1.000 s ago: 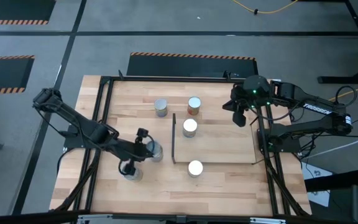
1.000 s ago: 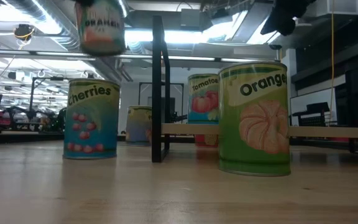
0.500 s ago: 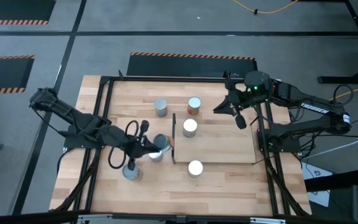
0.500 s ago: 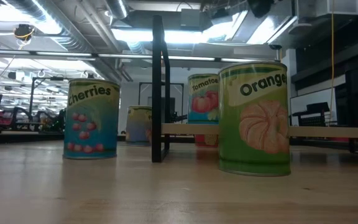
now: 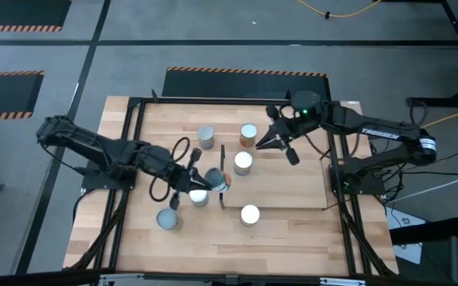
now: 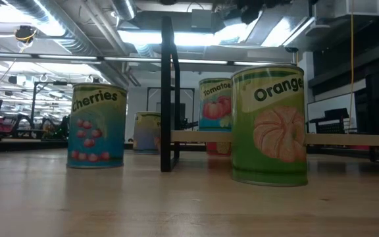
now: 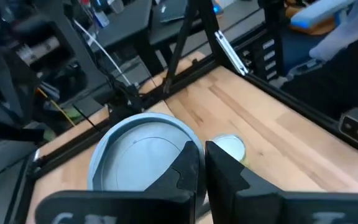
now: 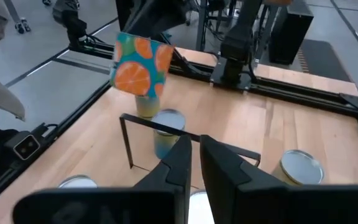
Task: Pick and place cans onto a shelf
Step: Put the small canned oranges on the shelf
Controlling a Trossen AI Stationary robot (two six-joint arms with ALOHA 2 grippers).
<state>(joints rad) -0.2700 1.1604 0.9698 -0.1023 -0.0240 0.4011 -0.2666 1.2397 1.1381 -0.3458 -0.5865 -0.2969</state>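
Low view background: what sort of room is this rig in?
Probably an industrial lab or workshop: exposed ceiling ducts with strip lights, hazard-striped floor mats, and the wooden table inside a black metal frame.

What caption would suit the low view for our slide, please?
Cherries can and Oranges can flank the shelf's dark upright panel at tabletop height.

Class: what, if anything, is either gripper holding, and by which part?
The left gripper pinches the orange-patterned can by its top rim, lifted near the shelf. The right gripper holds nothing.
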